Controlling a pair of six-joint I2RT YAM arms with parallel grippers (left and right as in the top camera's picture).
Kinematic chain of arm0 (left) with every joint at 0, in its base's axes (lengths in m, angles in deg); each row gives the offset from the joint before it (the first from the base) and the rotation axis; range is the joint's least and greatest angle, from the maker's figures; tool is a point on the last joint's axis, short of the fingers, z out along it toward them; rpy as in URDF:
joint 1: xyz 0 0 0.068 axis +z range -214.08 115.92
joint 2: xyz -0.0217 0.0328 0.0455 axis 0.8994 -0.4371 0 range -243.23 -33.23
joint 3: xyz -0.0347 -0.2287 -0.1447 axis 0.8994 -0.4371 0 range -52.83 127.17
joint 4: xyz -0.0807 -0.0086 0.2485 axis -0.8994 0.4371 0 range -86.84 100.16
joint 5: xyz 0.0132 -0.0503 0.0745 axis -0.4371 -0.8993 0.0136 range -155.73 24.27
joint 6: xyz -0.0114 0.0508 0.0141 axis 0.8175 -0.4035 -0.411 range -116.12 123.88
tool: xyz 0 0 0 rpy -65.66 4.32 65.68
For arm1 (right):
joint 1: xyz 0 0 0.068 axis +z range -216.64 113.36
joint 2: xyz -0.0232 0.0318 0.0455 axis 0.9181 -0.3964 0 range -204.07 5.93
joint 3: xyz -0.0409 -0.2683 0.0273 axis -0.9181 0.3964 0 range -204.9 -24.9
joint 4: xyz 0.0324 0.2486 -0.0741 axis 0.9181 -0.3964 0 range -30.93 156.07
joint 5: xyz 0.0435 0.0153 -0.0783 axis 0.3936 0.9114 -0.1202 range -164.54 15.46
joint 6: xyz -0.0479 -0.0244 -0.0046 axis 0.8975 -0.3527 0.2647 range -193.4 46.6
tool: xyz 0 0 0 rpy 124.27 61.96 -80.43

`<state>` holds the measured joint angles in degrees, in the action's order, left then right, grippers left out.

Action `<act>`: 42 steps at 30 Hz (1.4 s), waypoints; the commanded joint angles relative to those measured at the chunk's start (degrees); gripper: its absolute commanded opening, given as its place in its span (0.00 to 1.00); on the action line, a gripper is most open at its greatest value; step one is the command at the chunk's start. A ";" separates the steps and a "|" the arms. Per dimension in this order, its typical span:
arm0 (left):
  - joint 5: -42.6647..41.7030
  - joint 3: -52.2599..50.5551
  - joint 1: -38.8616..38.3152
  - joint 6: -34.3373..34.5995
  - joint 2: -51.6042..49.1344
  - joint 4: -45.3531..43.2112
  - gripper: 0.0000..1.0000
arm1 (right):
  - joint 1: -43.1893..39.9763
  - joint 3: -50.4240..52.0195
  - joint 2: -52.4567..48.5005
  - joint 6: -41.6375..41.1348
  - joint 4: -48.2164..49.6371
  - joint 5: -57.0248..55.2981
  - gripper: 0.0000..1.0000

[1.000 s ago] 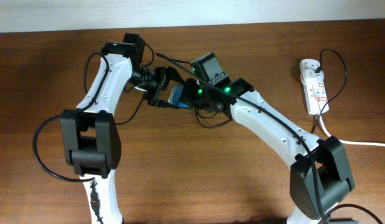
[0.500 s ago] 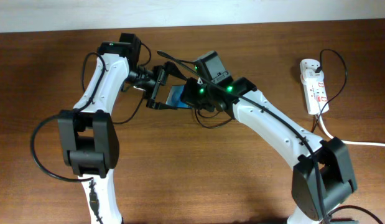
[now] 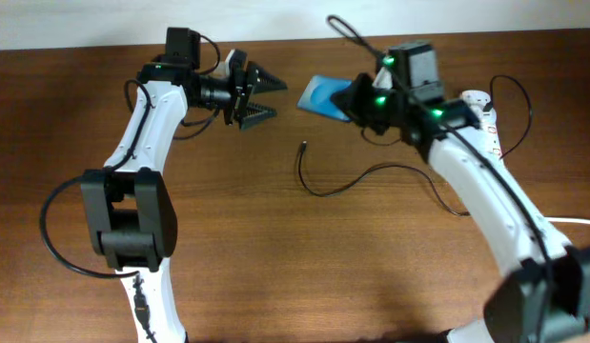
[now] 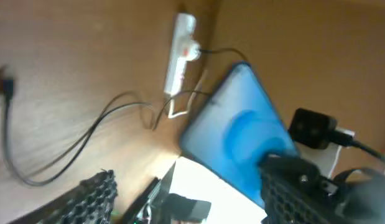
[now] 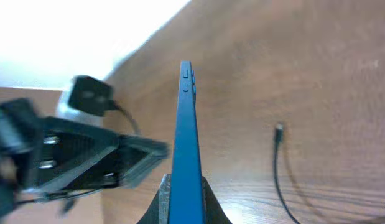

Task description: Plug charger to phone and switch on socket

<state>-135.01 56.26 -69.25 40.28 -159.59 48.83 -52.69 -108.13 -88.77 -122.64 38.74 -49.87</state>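
Charger (image 3: 303,149) loose at centre, socket (image 3: 474,99) part-hidden upper right; right gripper (image 3: 356,101) clamping phone (image 3: 321,95), left gripper (image 3: 268,98) spread wide.

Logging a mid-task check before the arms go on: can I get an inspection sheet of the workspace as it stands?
Surface: brown wooden table, no spills seen.
Job's things: phone held off the table, unplugged; charger lying loose, its plug tip free; socket near the right end.
Clutter: nothing seen.
Grippers: left gripper open, empty; right gripper shut on the phone.
Cables: white cord runs off the right edge.
Surroundings: pale wall beyond the far edge.
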 commanded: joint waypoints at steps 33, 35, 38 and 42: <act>-3.30 0.74 -2.82 26.64 -0.37 -36.22 0.83 | 14.12 22.45 -1.27 -50.75 55.89 -29.44 0.04; -2.71 0.72 -2.84 26.64 -0.37 -36.20 0.77 | 14.23 22.34 -1.31 -50.77 55.91 -29.44 0.04; -2.16 0.72 -3.21 27.02 -0.37 -36.22 0.70 | 14.27 22.03 -1.38 -51.82 55.89 -29.40 0.04; -0.31 0.72 -4.26 27.32 -0.37 -36.20 0.59 | 14.93 22.03 -1.38 -51.82 55.91 -29.27 0.04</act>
<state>-137.19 56.51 -72.59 67.34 -159.59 12.92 -38.79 -83.97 -90.03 -174.09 93.84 -78.44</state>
